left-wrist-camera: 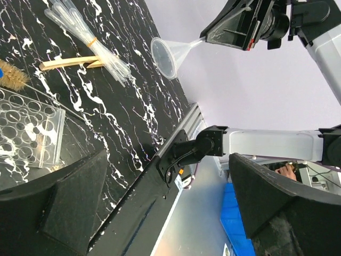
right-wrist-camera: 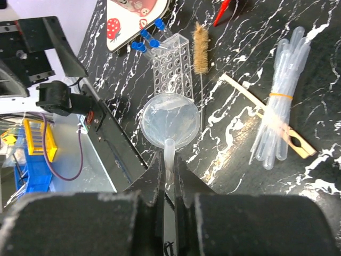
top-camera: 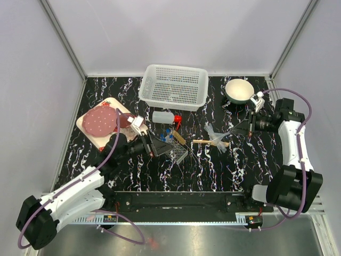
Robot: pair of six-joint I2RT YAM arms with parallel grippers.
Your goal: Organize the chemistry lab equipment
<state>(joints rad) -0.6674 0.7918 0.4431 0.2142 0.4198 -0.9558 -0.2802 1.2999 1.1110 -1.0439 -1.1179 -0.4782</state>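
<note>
My right gripper [right-wrist-camera: 169, 166] is shut on the stem of the small clear funnel [right-wrist-camera: 170, 120] and holds it above the table; the funnel also shows in the left wrist view [left-wrist-camera: 168, 56]. My left gripper [left-wrist-camera: 176, 213] is open and empty, next to the tube rack [top-camera: 178, 152]. The rack [right-wrist-camera: 173, 64] holds blue-capped test tubes [right-wrist-camera: 149, 37] at one end. A bundle of clear pipettes [right-wrist-camera: 279, 117] lies across wooden sticks [right-wrist-camera: 266, 125]. The red-capped bottle [top-camera: 162, 117] lies on its side behind the rack.
A brown bristle brush [right-wrist-camera: 201, 48] lies beside the rack. A white mesh basket [top-camera: 174, 86] stands at the back centre and a white bowl [top-camera: 238, 90] at the back right. The strawberry-print tray [top-camera: 88, 130] with a pink plate is at the left.
</note>
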